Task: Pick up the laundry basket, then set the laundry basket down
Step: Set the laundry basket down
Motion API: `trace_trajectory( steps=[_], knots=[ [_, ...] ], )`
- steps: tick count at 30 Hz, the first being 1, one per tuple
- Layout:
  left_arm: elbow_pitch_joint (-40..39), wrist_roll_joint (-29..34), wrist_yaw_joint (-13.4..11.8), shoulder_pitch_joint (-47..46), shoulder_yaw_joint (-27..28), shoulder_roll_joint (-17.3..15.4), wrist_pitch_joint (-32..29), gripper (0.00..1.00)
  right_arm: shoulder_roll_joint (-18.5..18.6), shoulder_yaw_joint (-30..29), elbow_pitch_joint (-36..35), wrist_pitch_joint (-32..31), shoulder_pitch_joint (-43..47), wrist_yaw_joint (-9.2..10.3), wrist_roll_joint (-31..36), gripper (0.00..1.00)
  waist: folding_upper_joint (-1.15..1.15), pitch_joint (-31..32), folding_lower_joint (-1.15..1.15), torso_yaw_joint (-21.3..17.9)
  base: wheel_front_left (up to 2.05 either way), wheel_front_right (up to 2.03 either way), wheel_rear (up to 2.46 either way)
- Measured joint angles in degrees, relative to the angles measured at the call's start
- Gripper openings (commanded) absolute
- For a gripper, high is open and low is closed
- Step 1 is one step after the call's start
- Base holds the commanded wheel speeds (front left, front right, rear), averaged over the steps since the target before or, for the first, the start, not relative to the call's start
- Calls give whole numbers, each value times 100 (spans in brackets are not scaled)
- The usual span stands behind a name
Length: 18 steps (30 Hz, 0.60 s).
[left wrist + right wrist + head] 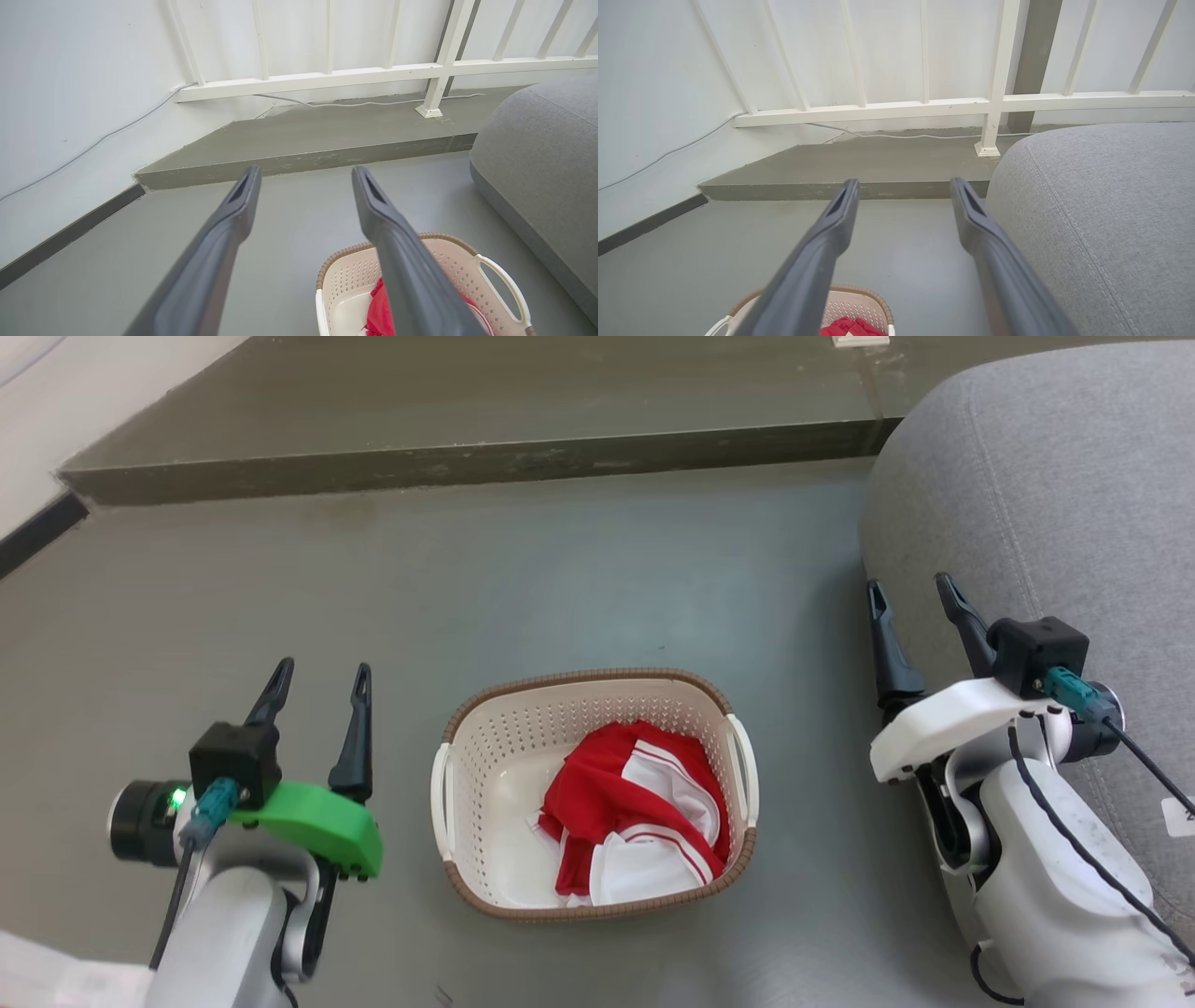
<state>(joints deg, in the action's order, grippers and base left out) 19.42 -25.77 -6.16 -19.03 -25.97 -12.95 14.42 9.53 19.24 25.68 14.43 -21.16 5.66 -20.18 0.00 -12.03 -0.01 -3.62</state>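
The laundry basket [485, 747], cream with perforated walls, a brown woven-look rim and white side handles, stands on the grey floor between my arms. A red and white garment [635, 812] lies inside it. My left gripper [319, 672] is open, raised to the left of the basket and apart from it. My right gripper [910, 590] is open too, to the right of the basket and close to the grey cushion. In the left wrist view the basket [345, 275] sits low right behind my open gripper [304, 173]. The right wrist view has the basket [859, 303] at the bottom, below my open gripper [903, 184].
A large grey fabric seat [1055, 495] crowds the right side, beside my right arm. A raised concrete step [467, 457] runs across the far side, with a white railing [355, 72] and a cable [364, 102] on it. A white wall [70, 93] closes the left.
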Motion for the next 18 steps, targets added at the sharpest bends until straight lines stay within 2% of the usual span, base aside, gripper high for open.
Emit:
trace_trajectory(
  steps=[18],
  knots=[
    [-850, 337, -53, 1293, 302, -1, 0, 100, -13, -190, -606, 0, 1037, 96, 158, 100, 0, 512, 0, -50, 0, 0, 0]
  ],
)
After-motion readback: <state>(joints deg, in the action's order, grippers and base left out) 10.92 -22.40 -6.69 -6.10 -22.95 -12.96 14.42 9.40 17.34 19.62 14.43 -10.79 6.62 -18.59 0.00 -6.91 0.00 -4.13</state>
